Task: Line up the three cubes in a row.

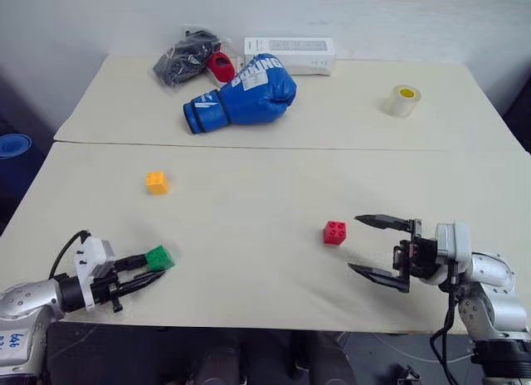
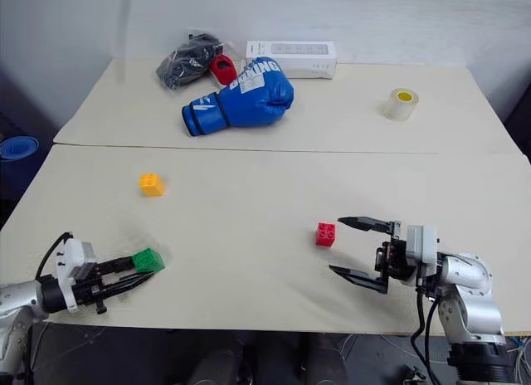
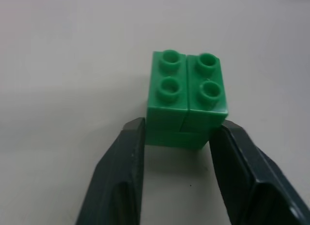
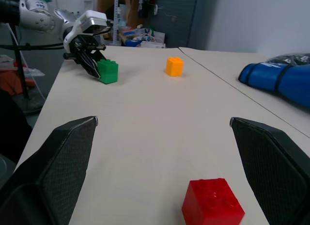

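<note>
Left gripper [image 1: 153, 269] is seen clamped on the green cube [image 1: 159, 257] at the near left of the cream table [image 1: 249, 260]; right gripper [image 1: 377, 248] is held wide apart and empty, just right of the red cube [image 1: 334, 232]. White lettering on the blue boxing glove [image 1: 242, 96] reads BOXING. From the right wrist, cluttered shelves are shown beyond the orange-yellow cube [image 4: 174, 66]. Four studs are shown from the left wrist
</note>
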Motion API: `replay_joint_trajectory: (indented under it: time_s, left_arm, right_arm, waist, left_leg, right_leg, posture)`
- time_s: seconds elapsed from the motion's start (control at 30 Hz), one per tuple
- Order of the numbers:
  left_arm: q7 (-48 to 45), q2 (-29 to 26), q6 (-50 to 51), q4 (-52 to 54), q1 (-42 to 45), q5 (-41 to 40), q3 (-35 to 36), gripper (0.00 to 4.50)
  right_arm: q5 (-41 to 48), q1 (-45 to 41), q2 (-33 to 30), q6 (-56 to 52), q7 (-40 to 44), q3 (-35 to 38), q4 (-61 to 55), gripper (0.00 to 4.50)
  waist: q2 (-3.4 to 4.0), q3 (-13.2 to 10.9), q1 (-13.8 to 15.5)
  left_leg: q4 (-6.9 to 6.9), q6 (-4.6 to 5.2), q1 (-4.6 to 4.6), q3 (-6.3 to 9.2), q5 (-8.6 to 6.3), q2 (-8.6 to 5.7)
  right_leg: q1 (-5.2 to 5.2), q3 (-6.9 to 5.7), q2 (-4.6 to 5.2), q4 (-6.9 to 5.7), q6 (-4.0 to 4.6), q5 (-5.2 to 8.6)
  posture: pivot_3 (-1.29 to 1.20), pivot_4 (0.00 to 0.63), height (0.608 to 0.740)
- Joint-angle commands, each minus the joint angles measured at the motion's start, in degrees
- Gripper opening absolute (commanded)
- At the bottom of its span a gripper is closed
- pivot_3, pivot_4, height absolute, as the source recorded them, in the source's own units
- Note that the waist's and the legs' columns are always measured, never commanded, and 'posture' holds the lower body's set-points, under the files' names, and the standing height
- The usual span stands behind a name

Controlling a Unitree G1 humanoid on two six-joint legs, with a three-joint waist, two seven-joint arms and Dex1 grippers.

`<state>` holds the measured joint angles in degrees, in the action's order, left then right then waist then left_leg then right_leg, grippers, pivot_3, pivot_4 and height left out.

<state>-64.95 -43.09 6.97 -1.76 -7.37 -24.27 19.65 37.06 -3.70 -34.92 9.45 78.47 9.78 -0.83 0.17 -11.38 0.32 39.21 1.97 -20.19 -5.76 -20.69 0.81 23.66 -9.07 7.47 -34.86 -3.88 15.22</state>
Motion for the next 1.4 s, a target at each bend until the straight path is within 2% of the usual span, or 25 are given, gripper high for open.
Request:
replay_joint_trajectory:
  time_s: [0.03,0.17,0.33,0.47,0.63,0.73,1.03,1.3,1.33,1.37,1.4]
  left_arm:
    - [-0.4,-0.5,0.3,4.0,2.1,-0.8,-2.0,1.45]
    - [-1.1,-0.3,2.4,8.2,8.3,-0.4,-8.3,1.45]
    - [-3.3,2.6,0.7,5.2,24.2,7.2,-22.6,1.45]
    - [-2.7,10.9,-3.7,-6.9,37.6,13.2,-30.6,1.45]
    - [-4.0,15.8,-10.6,-21.4,46.7,18.0,-34.7,1.45]
    - [-5.4,18.2,-9.5,-24.6,49.1,17.8,-35.2,1.45]
    - [-7.5,20.7,-8.7,-26.3,50.1,19.2,-36.9,1.45]
    - [-1.2,21.6,-6.6,-27.5,50.1,22.2,-36.2,1.45]
    - [-2.0,21.3,-6.8,-26.5,49.5,21.3,-35.7,2.19]
    - [-3.5,20.9,-7.2,-25.1,48.7,19.9,-35.2,2.36]
    - [-4.9,20.2,-7.7,-23.4,47.7,18.4,-34.3,2.72]
  right_arm:
    - [0.9,1.9,0.0,-1.3,-3.0,2.8,-2.9,4.50]
    - [1.3,4.1,-0.4,-1.8,-4.3,4.7,-3.7,4.50]
    - [1.8,6.8,-0.5,-0.4,-2.8,8.0,-2.2,4.50]
    - [2.6,8.9,-0.4,0.8,-2.2,11.1,-2.1,4.50]
    - [2.3,14.4,1.2,3.0,-2.8,13.8,-3.9,4.50]
    - [1.3,17.2,3.3,4.2,-4.8,13.4,-6.2,4.50]
    - [-0.7,19.0,5.0,5.3,-8.0,11.9,-9.1,4.50]
    - [-1.3,17.9,4.1,2.3,-13.1,10.0,-14.0,4.50]
    - [-1.3,17.6,3.9,1.6,-13.5,9.8,-14.5,4.50]
    - [-1.3,17.3,3.7,1.0,-13.8,9.5,-14.9,4.50]
    - [-1.2,16.9,3.3,0.2,-14.1,9.1,-15.3,4.50]
  waist:
    - [0.00,0.0,-0.1]
    - [0.00,0.0,0.4]
    - [0.01,0.0,1.2]
    - [0.00,0.0,1.3]
    - [-0.04,0.0,0.9]
    - [-0.04,0.0,0.9]
    - [-0.04,0.0,1.1]
    - [-0.04,0.0,1.2]
    - [-0.04,0.0,1.2]
    - [-0.04,0.0,1.1]
    - [-0.04,0.0,1.1]
  left_leg:
    - [0.00,0.00,0.00,0.00,0.00,0.00]
    - [0.00,0.01,0.01,-0.01,0.02,-0.01]
    - [0.01,0.03,0.01,-0.02,0.08,-0.10]
    - [0.03,0.15,-0.01,-0.13,0.20,-0.19]
    - [0.03,0.18,0.01,-0.28,0.22,-0.13]
    - [0.03,0.13,0.04,-0.33,0.23,-0.02]
    - [0.11,0.13,0.03,-0.25,0.23,-0.02]
    - [0.23,0.14,0.02,-0.16,0.23,-0.02]
    - [0.26,0.14,0.01,-0.14,0.23,-0.02]
    - [0.29,0.14,0.00,-0.12,0.23,-0.02]
    - [0.29,0.14,-0.01,-0.12,0.23,-0.02]
  right_leg:
    - [0.00,0.00,0.00,0.00,0.00,0.00]
    - [-0.03,0.01,0.00,-0.02,-0.02,-0.01]
    - [-0.05,-0.03,-0.04,-0.10,-0.04,-0.02]
    - [-0.07,0.01,-0.15,-0.07,-0.13,-0.07]
    - [-0.06,-0.01,-0.61,0.01,-0.17,-0.10]
    - [-0.05,0.00,-0.72,0.01,-0.17,-0.10]
    - [-0.06,0.23,-0.67,-0.04,-0.17,-0.10]
    - [-0.11,0.19,-0.65,-0.07,-0.17,-0.10]
    - [-0.12,0.18,-0.64,-0.08,-0.17,-0.10]
    - [-0.11,0.17,-0.62,-0.11,-0.17,-0.10]
    - [-0.11,0.17,-0.61,-0.11,-0.17,-0.10]
  posture:
    - [0.00,0.150,0.740]
    - [0.00,0.150,0.740]
    - [0.00,0.150,0.740]
    - [0.00,0.150,0.740]
    - [0.00,0.150,0.740]
    - [0.00,0.150,0.740]
    - [0.00,0.150,0.740]
    - [0.00,0.150,0.740]
    - [0.00,0.150,0.740]
    - [0.00,0.150,0.740]
    - [0.00,0.150,0.740]
